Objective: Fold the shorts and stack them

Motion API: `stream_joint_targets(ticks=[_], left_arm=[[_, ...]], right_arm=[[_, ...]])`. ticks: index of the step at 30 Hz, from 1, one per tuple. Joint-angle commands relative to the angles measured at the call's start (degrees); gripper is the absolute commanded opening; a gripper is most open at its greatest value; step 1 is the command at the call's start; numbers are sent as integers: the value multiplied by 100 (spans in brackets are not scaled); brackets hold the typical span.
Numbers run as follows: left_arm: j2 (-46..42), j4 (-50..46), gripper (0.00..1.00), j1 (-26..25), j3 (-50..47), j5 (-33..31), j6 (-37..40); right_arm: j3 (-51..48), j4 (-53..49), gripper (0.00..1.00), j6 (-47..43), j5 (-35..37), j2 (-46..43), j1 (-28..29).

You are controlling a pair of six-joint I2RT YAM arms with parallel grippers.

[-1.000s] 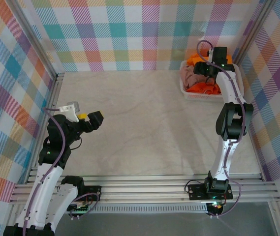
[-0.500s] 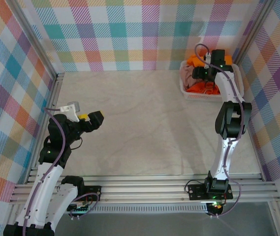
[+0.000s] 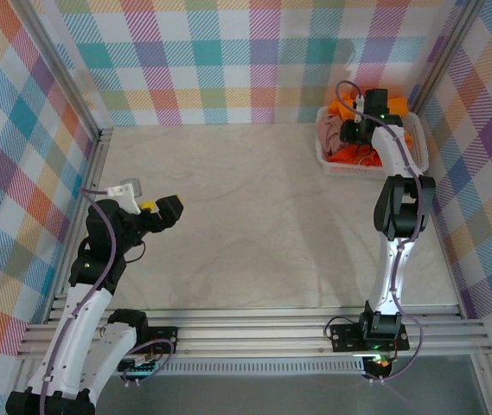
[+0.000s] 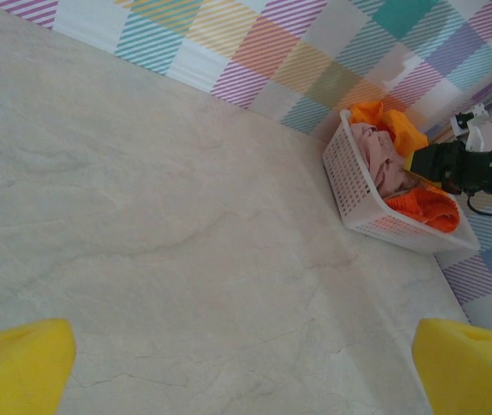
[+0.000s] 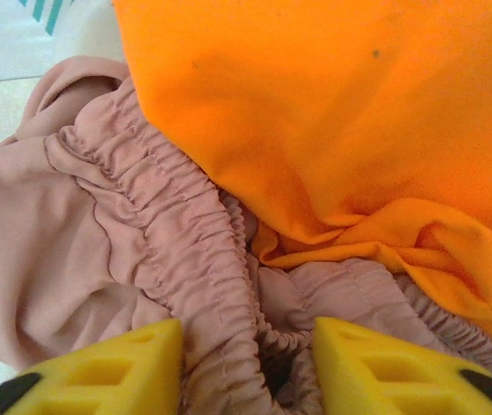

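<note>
Right gripper, fingers parted, is straddling the dusty pink gathered-waist shorts lying against bright orange shorts in the white plastic lattice basket. The left gripper is hovering, spread wide, above the pale marbled table.

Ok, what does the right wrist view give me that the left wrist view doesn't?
Right wrist: the gathered waistband of the dusty pink cloth shorts lying between the right hand's open fingers, with bright orange cloth shorts overlapping it. Left wrist: the white plastic lattice basket on the beige table, and the left hand open above the bare table away from it. Both: pink and orange shorts.
</note>
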Motion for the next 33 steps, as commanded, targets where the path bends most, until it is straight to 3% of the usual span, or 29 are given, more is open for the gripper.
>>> stream_joint_targets(ticks=[1,5,8,20,33], left_arm=[[-30,-67,100,-88,26,23,-52],[-50,-68,100,-99,16,4,-57],[-63,-53,100,-107,10,13,-74],[-222,-34,100,-132,-42,-14,-131],[-184,102,100,-159,-124,-27,-227]], right_arm=[[192,-187,27,9,68,146,79],[86,-23,9,89,12,-118,112],[-163,307,4,89,33,-521,187],[-391,1094,0,459,46,-1744,324],[555,1454,0,1121,-399,-1977,352]])
